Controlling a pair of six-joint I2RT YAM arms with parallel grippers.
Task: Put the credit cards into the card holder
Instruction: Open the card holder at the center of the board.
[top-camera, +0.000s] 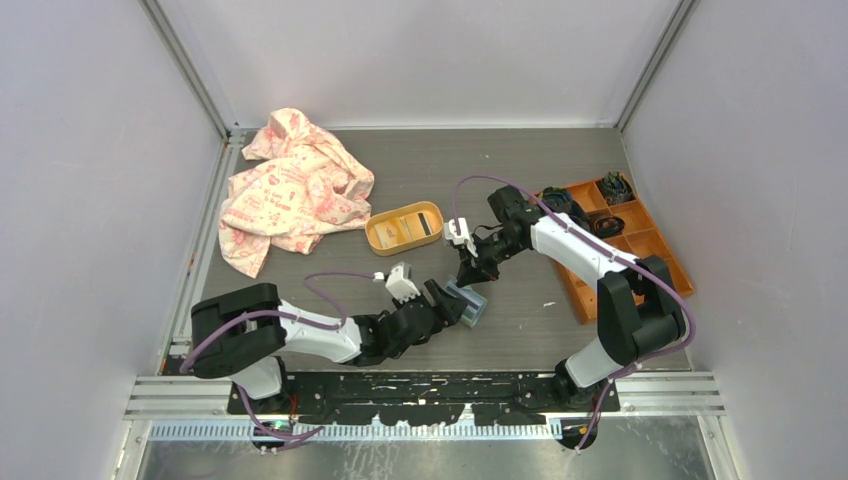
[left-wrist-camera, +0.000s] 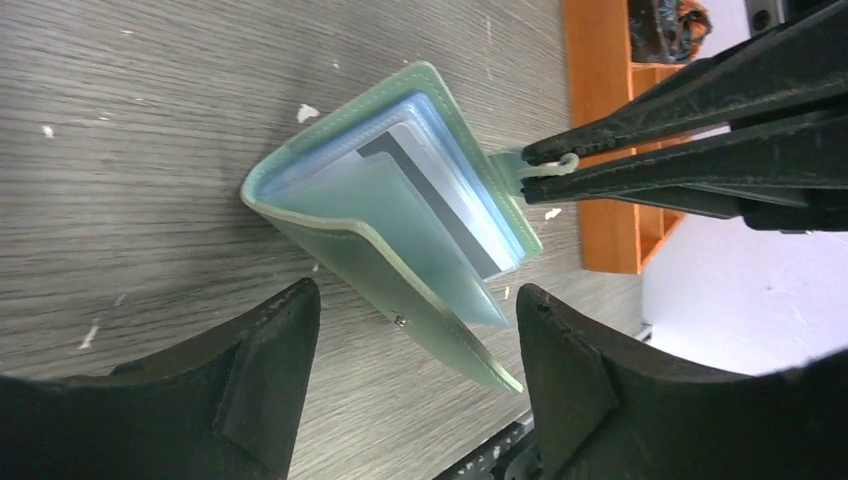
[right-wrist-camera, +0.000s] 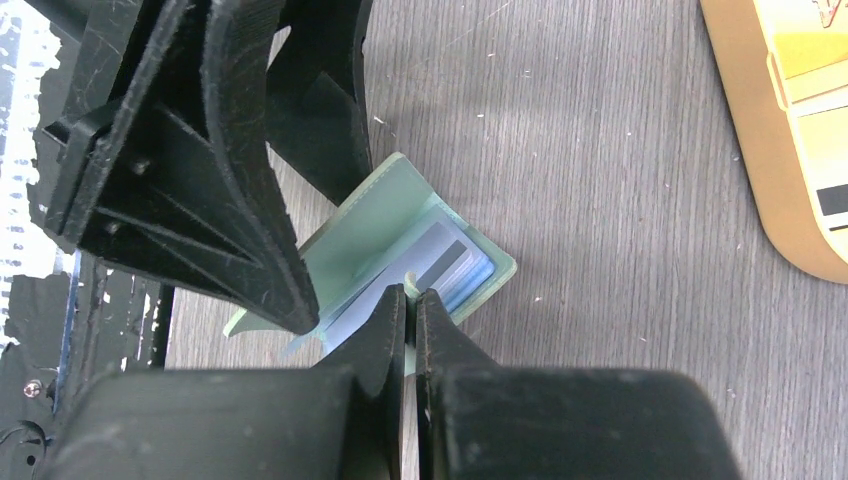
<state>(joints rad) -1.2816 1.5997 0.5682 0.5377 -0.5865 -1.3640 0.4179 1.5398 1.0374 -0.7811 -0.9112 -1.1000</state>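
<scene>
**Card holder pinched by its tab, more cards waiting in the tray**

The card holder (left-wrist-camera: 395, 225) hung above the table (top-camera: 520, 180) near its front middle, folded half open in a V. A card with a dark stripe (left-wrist-camera: 440, 205) was tucked among its inner slots. The right tool (right-wrist-camera: 410, 296) was closed tight on the small pale tab at the holder's edge, keeping the holder lifted. The left tool (left-wrist-camera: 412, 310) stood wide open, gripping nothing, with its fingers on either side of the lower flap. Further cards (top-camera: 412, 226) lay in the yellow-orange tray (top-camera: 372, 236), well apart from the holder.

The grip on the tab looked the weakest point. The tab is thin and flexible, so a sideways pull could slip it out of the jaws and let the holder fall. If the left tool closed where it stood, it would probably pinch the lower flap between its fingers. Tilting the holder further could also let the striped card slide out of its slot. With the right tool occupied, fetching a card from the tray would fall to the left one, leaving the holder steadied by the tab alone.
</scene>
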